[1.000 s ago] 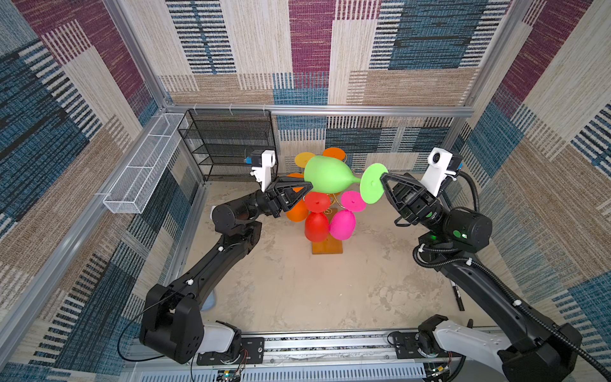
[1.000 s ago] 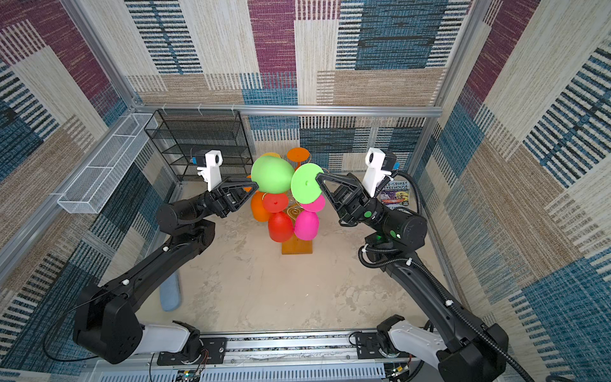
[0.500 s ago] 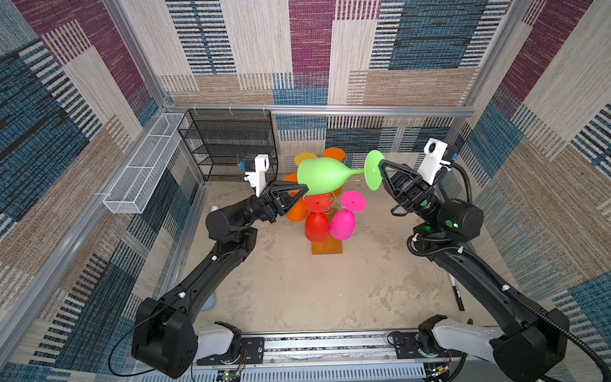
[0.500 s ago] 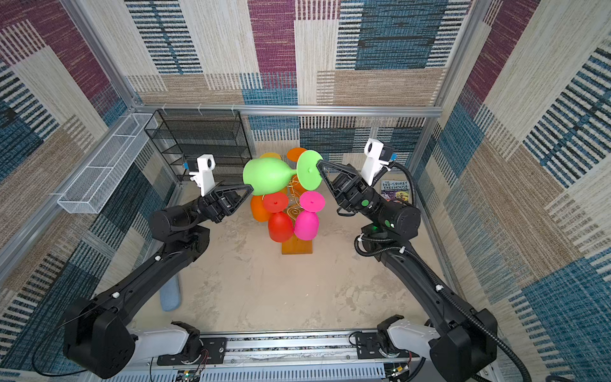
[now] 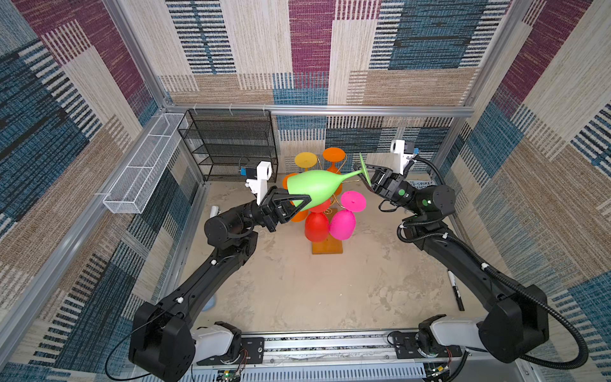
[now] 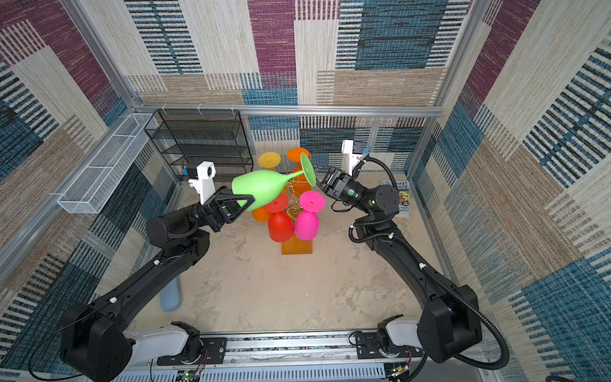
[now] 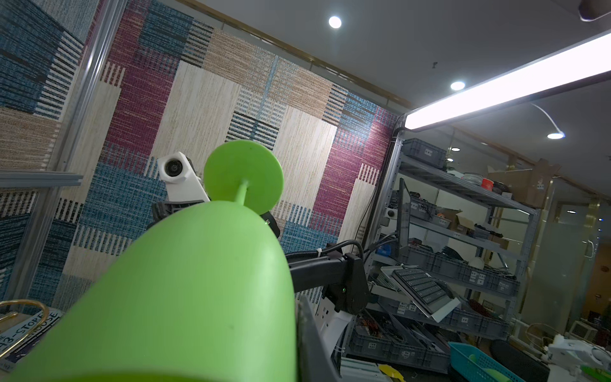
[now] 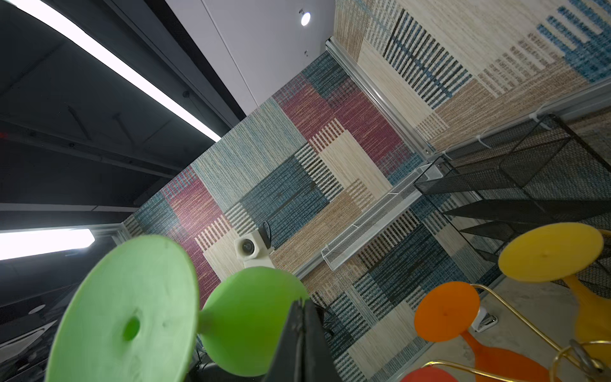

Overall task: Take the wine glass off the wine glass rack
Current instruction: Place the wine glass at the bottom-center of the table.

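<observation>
Top views, both: the green wine glass point(image 5: 310, 188) point(image 6: 261, 187) hangs level in the air and spans the two claws. The left claw point(image 5: 305, 200) point(image 6: 249, 199) is clenched on the bowl's rim. The right claw point(image 5: 367, 177) point(image 6: 319, 178) is shut on nothing, beside the foot. The wine glass rack point(image 5: 327, 246) point(image 6: 297, 246) stands below and between the claws. A red glass point(image 5: 316, 226) and a pink glass point(image 5: 342, 225) hang bowl-down on it.

Left wrist view: the green bowl point(image 7: 185, 291) fills the space ahead of the claw. One finger point(image 7: 312, 344) lies against its outer wall, and the foot disc sits beyond.

Right wrist view: the fingers point(image 8: 287, 350) are pressed together. The green foot point(image 8: 125, 314) is just beside them, and the bowl lies past the tips. A yellow foot point(image 8: 550, 251) and an orange foot point(image 8: 446, 311) sit off to the side on gold wire.
</observation>
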{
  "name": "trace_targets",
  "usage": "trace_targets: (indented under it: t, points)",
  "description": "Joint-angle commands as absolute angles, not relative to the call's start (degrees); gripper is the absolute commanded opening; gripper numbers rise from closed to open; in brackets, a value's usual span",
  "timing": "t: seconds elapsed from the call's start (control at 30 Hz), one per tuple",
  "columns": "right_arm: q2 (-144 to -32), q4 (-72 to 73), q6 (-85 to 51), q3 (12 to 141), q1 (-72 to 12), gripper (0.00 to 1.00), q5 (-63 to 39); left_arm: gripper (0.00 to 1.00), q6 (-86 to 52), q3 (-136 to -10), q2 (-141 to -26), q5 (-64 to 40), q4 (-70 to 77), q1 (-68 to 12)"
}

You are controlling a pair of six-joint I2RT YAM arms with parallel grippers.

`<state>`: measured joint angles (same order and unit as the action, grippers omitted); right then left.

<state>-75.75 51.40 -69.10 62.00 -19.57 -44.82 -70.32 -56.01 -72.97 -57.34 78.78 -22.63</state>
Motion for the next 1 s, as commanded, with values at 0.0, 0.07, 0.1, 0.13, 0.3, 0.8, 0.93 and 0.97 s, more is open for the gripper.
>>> trace_targets:
  t: [0.0, 0.07, 0.1, 0.13, 0.3, 0.8, 0.93, 0.97]
  points:
    - [-75.4, 49.7, -67.9, 62.5, -18.9, 0.02, -46.6, 0.00, -68.9, -56.2, -73.5, -56.9, 80.8, -22.6]
    - [-75.3, 49.5, -67.6, 62.3, -18.6, 0.03, -46.6, 0.00, -68.8, -56.2, -73.8, -56.7, 80.8, -22.5]
    - [-75.3, 49.1, -67.5, 62.3, -18.4, 0.05, -46.6, 0.00, -68.7, -56.3, -73.9, -56.6, 80.8, -22.6]
    - [-75.1, 48.7, -67.2, 62.3, -18.1, 0.06, -46.6, 0.00, -68.6, -56.4, -74.0, -56.6, 80.8, -22.6]
    - [-71.8, 35.7, -57.1, 64.5, -16.6, 0.21, -42.6, 0.00, -67.7, -58.3, -74.9, -58.3, 80.0, -22.6]
    - [-58.1, -5.2, -25.9, 68.3, -16.6, 0.60, -8.7, 0.00, -16.1, -73.1, -65.4, -53.7, 2.6, -24.4]
    - [-56.2, -10.0, -23.4, 66.7, -16.7, 0.62, -3.7, 0.00, -9.7, -76.9, -63.1, -51.5, -9.9, -27.8]
    - [-55.7, -11.1, -22.8, 66.4, -16.7, 0.62, -2.8, 0.00, -7.4, -78.1, -62.3, -50.0, -13.9, -29.3]
